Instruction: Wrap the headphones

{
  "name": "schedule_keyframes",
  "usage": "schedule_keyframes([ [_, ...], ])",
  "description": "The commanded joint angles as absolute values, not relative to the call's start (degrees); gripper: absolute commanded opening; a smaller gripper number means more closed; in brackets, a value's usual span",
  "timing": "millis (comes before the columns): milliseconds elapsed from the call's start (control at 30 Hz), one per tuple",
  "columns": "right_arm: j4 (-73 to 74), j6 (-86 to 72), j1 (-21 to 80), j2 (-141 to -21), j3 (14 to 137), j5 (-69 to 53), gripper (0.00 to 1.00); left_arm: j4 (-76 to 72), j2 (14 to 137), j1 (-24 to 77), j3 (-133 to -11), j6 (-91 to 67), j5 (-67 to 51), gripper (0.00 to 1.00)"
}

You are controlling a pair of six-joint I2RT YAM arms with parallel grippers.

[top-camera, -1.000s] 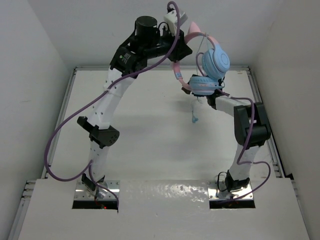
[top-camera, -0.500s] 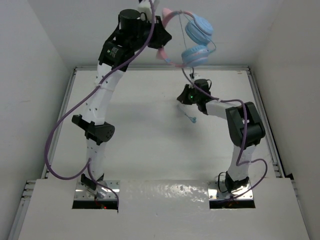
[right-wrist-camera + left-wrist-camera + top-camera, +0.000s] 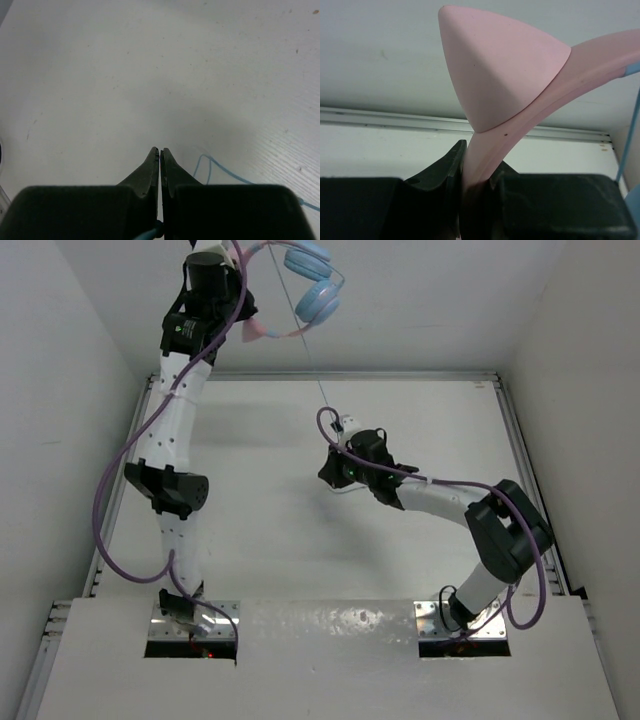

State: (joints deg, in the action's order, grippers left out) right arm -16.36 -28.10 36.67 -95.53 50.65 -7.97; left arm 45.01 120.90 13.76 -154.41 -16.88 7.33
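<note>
Left arm (image 3: 170, 430) stretches high, gripper (image 3: 479, 160) clamped on the headphones (image 3: 312, 302); bent right arm (image 3: 440, 502) reaches low, gripper (image 3: 160, 152) pinched shut on their cable (image 3: 152, 234).

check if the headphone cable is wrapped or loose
Loose: the cable runs straight from the headphones, held high by the left gripper, down into the shut right gripper.
</note>
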Motion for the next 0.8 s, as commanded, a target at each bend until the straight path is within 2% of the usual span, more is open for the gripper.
schedule_keyframes([
  [0, -10.5, -23.0, 39.9, -92.2, 50.1, -6.0, 0.0, 33.2, 119.7, 12.8, -154.9, -17.8, 13.4, 0.0],
  [200, -7.7, -22.5, 47.0, -93.3, 51.9, -6.1, 0.0, 31.6, 122.1, 12.6, -158.8, -22.2, 9.6, 0.0],
  [300, -8.3, -23.3, 47.5, -96.8, 55.1, -6.2, 0.0, 32.5, 121.9, 12.6, -158.9, -24.1, 5.5, 0.0],
  [600, -4.6, -20.1, 48.1, -104.3, 69.2, -7.5, 0.0, 33.6, 121.3, 12.5, -158.0, -24.6, 4.0, 0.0],
  [767, -3.1, -19.2, 48.4, -104.2, 70.8, -9.8, 0.0, 33.3, 121.3, 12.5, -156.7, -23.7, 4.2, 0.0],
])
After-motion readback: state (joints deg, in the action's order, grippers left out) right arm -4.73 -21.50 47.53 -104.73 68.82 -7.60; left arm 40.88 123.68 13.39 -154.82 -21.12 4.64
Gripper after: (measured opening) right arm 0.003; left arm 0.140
